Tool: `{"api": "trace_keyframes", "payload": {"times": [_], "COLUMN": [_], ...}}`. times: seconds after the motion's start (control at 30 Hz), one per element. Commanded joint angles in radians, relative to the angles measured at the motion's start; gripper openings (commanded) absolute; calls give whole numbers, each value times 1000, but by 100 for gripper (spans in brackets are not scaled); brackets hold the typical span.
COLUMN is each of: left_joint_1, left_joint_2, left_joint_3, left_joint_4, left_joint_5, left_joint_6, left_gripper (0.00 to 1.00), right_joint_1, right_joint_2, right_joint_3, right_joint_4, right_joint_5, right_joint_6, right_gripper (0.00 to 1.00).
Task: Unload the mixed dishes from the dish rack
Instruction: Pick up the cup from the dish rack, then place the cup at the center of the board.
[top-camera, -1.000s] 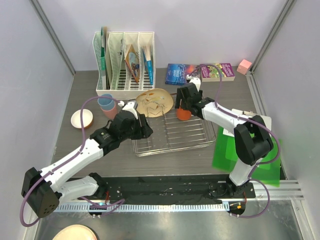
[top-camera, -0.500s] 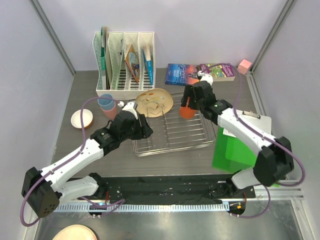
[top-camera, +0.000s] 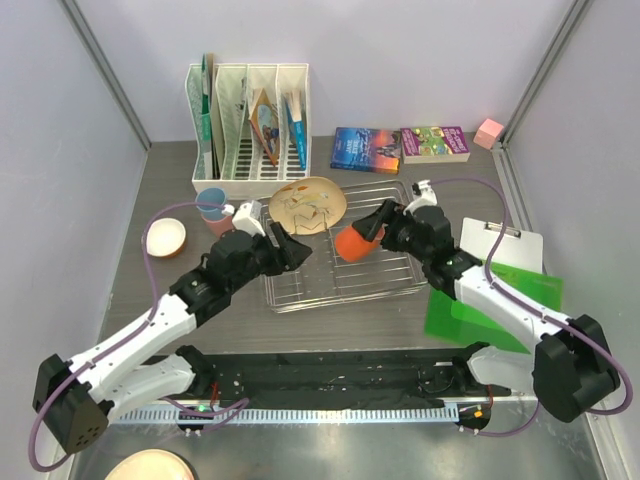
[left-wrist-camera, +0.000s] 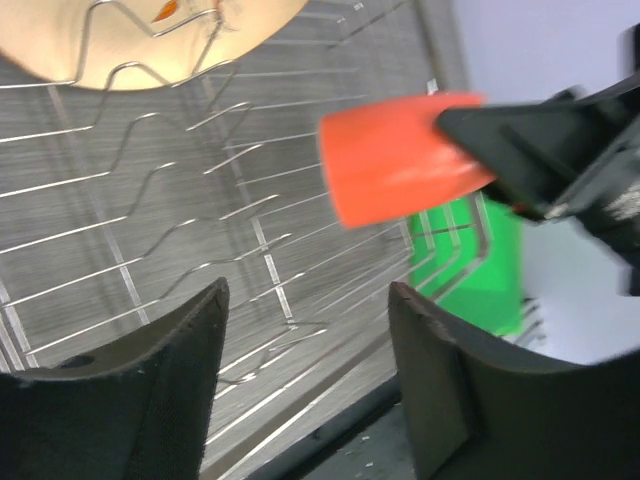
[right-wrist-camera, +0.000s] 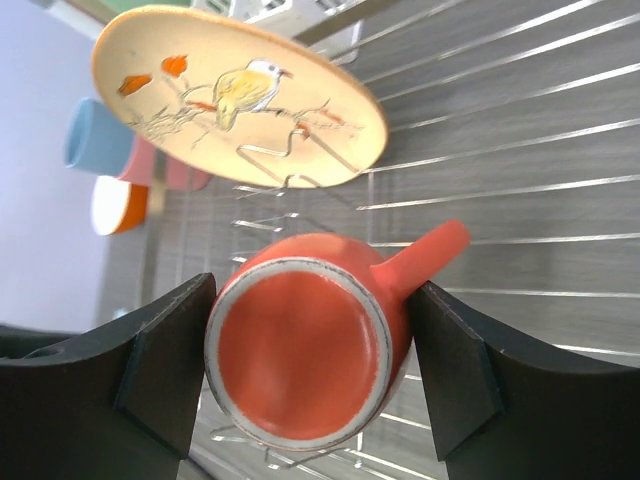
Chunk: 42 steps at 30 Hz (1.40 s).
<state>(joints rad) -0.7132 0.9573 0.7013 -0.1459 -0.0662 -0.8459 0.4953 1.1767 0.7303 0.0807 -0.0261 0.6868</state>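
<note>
My right gripper (top-camera: 368, 234) is shut on the orange mug (top-camera: 353, 242) and holds it on its side above the chrome dish rack (top-camera: 395, 280); the mug's base faces the right wrist view (right-wrist-camera: 300, 365). The beige plate with a bird drawing (top-camera: 308, 204) leans at the rack's back left and also shows in the right wrist view (right-wrist-camera: 235, 95). My left gripper (top-camera: 287, 247) is open and empty over the rack's left part; its wrist view shows the mug (left-wrist-camera: 395, 170) ahead. The grey-blue cup (top-camera: 211, 200), pink cup (top-camera: 221, 222) and small orange bowl (top-camera: 166, 237) stand left of the rack.
A white slotted file holder (top-camera: 250, 130) stands at the back. Two books (top-camera: 398, 146) and a pink block (top-camera: 489, 132) lie at the back right. A green sheet (top-camera: 470, 300) and a clipboard (top-camera: 505, 245) lie right of the rack. A peach disc (top-camera: 150, 466) sits bottom left.
My right gripper has lifted the orange mug off the rack's back and turned it, tipping it on its side. My left gripper has shifted slightly up and right.
</note>
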Motion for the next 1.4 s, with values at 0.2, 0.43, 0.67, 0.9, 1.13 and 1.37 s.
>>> {"api": "trace_keyframes", "payload": {"times": [0.2, 0.43, 0.67, 0.9, 1.13, 1.37], "left_joint_1": [11, 9, 11, -2, -12, -45], "left_joint_2": [-40, 30, 149, 211, 261, 354], "left_joint_3": [1, -55, -8, 23, 26, 58], "left_joint_4": [250, 485, 583, 674, 759, 827], "left_joint_5": [43, 143, 242, 296, 316, 341], "left_joint_6": [-36, -128, -174, -194, -235, -257], "left_gripper": [96, 94, 85, 83, 82, 77], "right_joint_1": [-130, -218, -225, -224, -225, -225], "right_joint_2": [-126, -75, 53, 74, 93, 123], "right_joint_3": [-227, -368, -384, -379, -384, -384], "right_joint_4": [678, 1058, 1297, 1305, 1295, 1308], "right_joint_5": [-270, -359, -440, -449, -462, -482], "right_joint_6": [350, 585, 721, 721, 709, 708], "right_gripper": [1, 1, 1, 1, 1, 1]}}
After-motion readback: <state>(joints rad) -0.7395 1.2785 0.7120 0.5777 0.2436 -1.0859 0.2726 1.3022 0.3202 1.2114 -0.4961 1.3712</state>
